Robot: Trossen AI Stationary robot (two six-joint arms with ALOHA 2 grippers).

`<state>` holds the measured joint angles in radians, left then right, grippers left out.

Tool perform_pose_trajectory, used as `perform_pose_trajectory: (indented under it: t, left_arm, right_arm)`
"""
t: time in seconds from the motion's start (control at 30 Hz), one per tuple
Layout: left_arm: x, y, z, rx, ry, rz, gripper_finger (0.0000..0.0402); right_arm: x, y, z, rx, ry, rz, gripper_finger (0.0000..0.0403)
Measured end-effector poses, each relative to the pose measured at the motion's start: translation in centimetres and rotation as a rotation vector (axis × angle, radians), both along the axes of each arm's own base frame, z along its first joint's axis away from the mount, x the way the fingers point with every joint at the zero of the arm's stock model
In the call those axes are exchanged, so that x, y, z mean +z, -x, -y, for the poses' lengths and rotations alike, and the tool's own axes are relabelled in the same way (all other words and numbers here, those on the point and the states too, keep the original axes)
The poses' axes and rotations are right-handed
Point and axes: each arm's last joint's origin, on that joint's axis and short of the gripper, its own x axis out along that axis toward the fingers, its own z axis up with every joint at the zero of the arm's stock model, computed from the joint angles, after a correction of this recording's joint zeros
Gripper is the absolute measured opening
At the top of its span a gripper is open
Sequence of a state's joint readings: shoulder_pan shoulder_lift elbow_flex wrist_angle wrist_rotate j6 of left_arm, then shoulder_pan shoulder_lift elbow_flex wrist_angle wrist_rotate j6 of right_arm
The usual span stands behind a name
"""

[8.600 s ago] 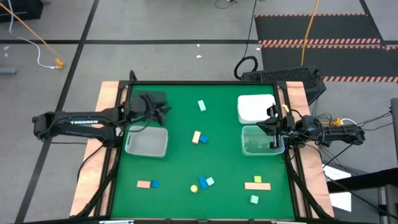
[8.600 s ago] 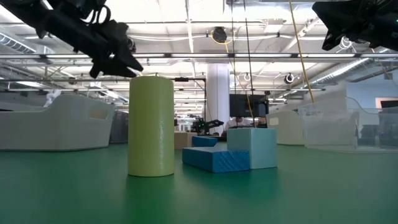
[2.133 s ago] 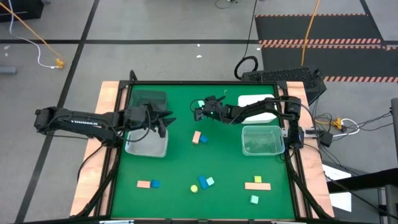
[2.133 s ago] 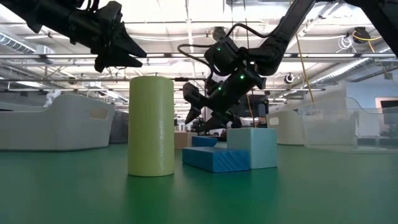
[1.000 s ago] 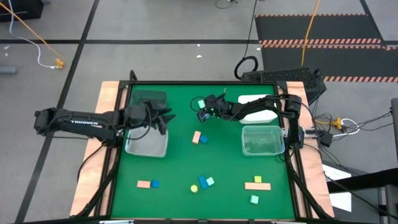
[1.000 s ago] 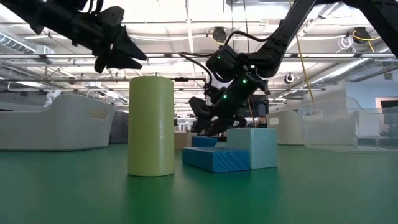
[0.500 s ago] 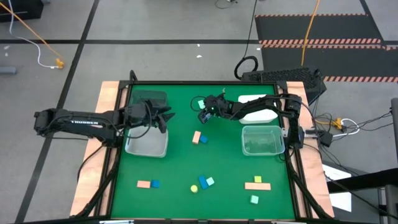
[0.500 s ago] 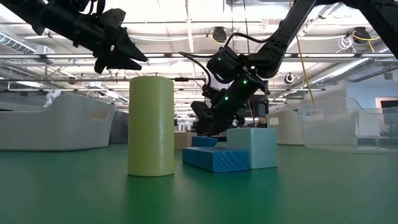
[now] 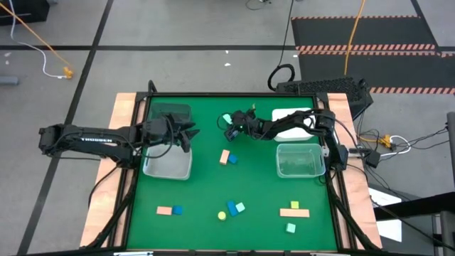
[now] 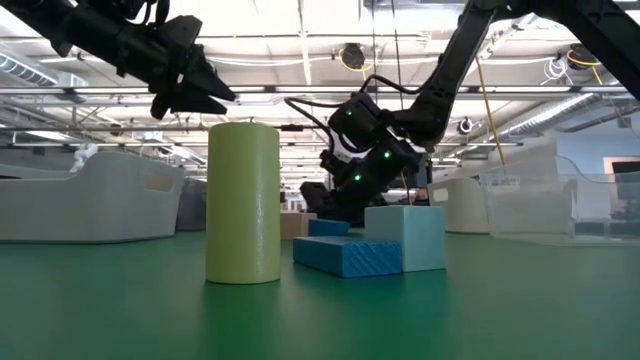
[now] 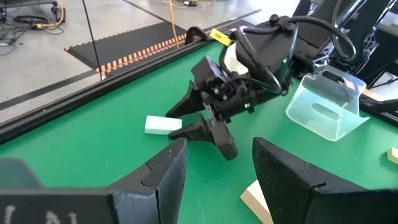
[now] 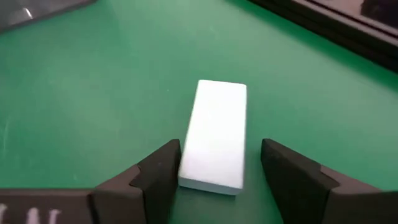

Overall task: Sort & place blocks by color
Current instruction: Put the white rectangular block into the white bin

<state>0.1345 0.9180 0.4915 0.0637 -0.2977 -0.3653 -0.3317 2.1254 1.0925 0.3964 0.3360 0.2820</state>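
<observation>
Right wrist view: mint-green bar block [image 12: 214,132] flat on the green desk [image 12: 93,87], between the right hand's [image 12: 217,171] spread fingers, not yet gripped, lined up lengthwise, probably for a pinch across its narrow sides. High view puts that block [image 9: 227,119] between the grey and white bins [image 9: 284,117]. Left hand [image 9: 186,135] hangs released over the grey bins [image 9: 168,163], seemingly waiting. Left arm reads "TROSSEN", small, hard to confirm.

Green table [image 9: 206,178]: blocks [image 9: 228,157], bins [image 9: 168,163]
</observation>
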Motion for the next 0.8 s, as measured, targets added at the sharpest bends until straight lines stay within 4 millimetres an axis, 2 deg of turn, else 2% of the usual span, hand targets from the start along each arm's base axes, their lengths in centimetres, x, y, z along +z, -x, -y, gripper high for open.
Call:
perform_pose_trajectory:
  t: [0.3, 0.37, 0.5, 0.63, 0.8]
  left_arm:
    - [-0.3, 0.1, 0.0, 0.002, 0.009, -0.031, 0.0186]
    - [-0.3, 0.1, 0.0, 0.002, 0.01, -0.032, 0.0186]
    - [-0.3, 0.1, 0.0, 0.002, 0.011, -0.035, 0.0186]
    - [-0.3, 0.1, 0.0, 0.002, 0.011, -0.036, 0.0186]
    - [-0.3, 0.1, 0.0, 0.002, 0.011, -0.037, 0.0186]
  right_arm:
    - [0.0, 0.0, 0.0, 0.02, -0.01, 0.005, 0.0113]
    - [0.0, 0.0, 0.0, 0.028, -0.034, 0.016, 0.0113]
    - [1.3, 0.1, -0.1, 0.044, -0.064, 0.035, 0.0113]
    - [3.9, 0.6, -0.5, 0.069, -0.067, 0.04, 0.0113]
    - [8.9, 1.8, -0.8, 0.088, -0.009, 0.043, 0.0113]
